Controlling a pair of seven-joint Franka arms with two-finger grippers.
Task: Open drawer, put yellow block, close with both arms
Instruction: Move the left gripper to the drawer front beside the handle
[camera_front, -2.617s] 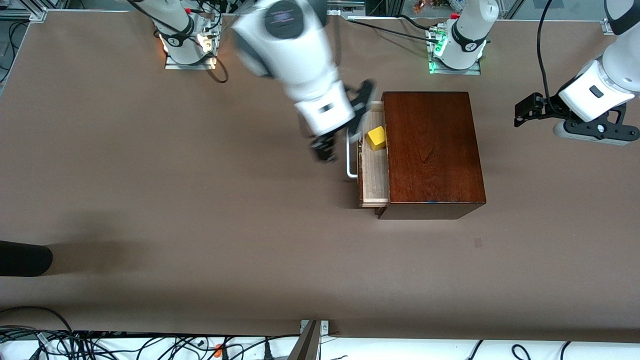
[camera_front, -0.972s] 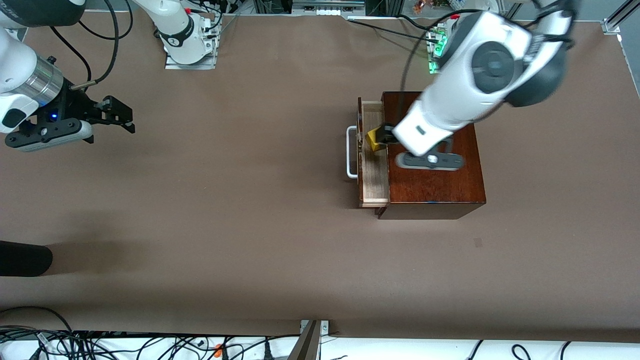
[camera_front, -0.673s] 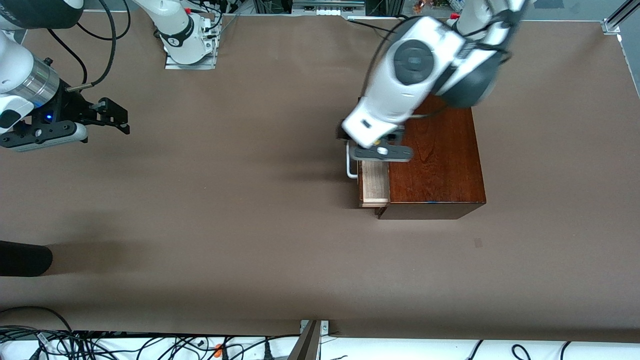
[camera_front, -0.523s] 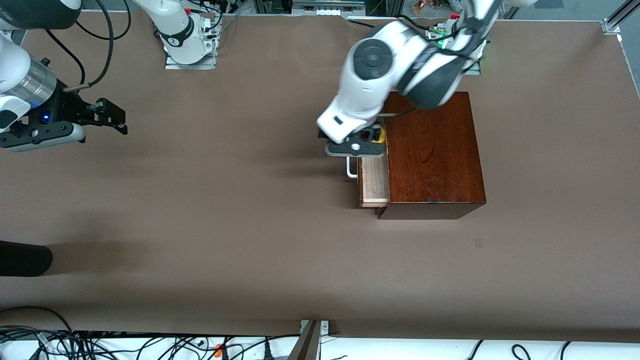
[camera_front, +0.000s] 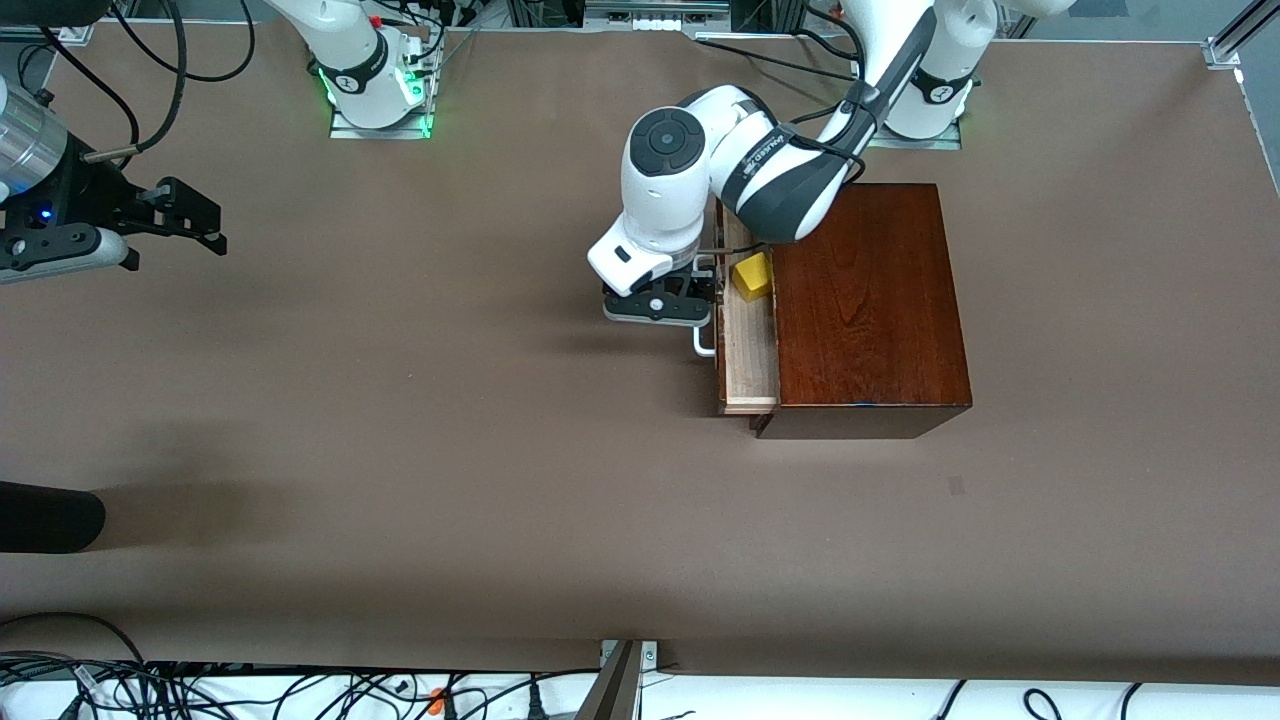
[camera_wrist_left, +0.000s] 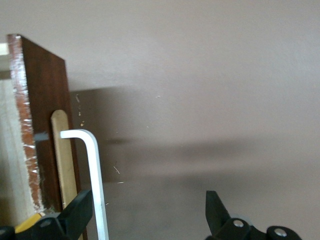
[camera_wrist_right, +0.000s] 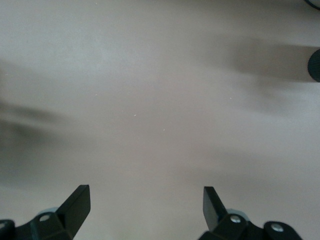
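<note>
The dark wooden box (camera_front: 860, 300) stands toward the left arm's end of the table. Its drawer (camera_front: 748, 350) is slid partly out, pale inside. The yellow block (camera_front: 752, 277) lies in the drawer. My left gripper (camera_front: 688, 302) is low in front of the drawer, open. In the left wrist view the white handle (camera_wrist_left: 95, 175) passes between the open fingers (camera_wrist_left: 75, 215), close to one of them, beside the drawer's dark front (camera_wrist_left: 47, 125). The gripper (camera_wrist_left: 147, 212) touches nothing. My right gripper (camera_front: 190, 215) waits open and empty over the table at the right arm's end, as the right wrist view (camera_wrist_right: 145, 200) shows.
A black rounded object (camera_front: 50, 515) lies at the table's edge at the right arm's end, nearer the front camera. Cables (camera_front: 200, 690) run along the near edge. Both arm bases (camera_front: 375, 90) stand along the top edge.
My left arm swung across the box and came down in front of the drawer's handle. My right gripper drew back toward its end of the table. Drawer and block have not moved.
</note>
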